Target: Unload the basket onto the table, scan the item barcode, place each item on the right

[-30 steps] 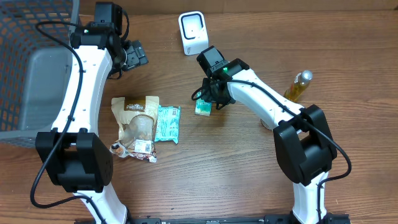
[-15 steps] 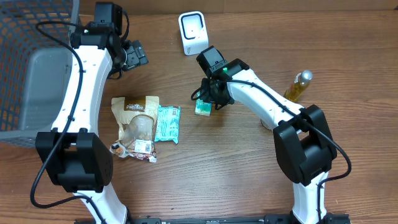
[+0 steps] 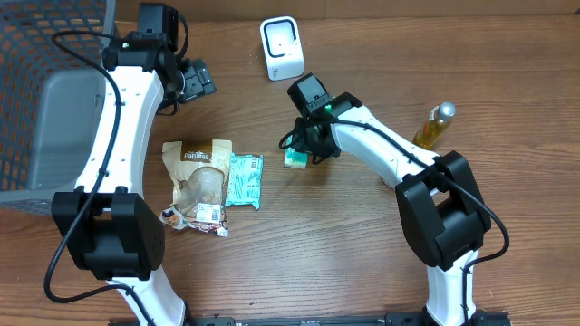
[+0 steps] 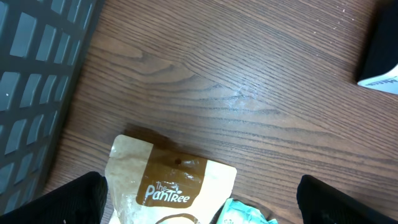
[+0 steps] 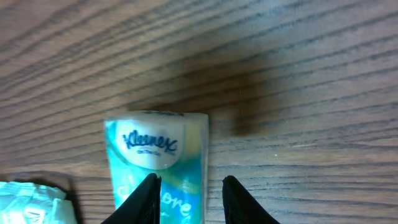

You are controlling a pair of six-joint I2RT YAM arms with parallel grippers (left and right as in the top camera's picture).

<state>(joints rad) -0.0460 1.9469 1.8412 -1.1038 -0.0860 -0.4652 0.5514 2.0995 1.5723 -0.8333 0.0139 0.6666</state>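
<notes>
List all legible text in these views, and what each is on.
"The PanTree": brown pouch
"Kleenex": tissue pack
"...ore": same tissue pack, lower down, partly hidden
Teal packet: print too small to read
White label at the pouch's bottom end: too small to read
Barcode scanner: no readable text

A surface (image 3: 299, 263) of dark brown wood with a fine, streaked grain is seen in every view. A faint pale sheen is laid on the wood by the light. A grey plastic basket (image 3: 36, 41) is set at its far left corner.
</notes>
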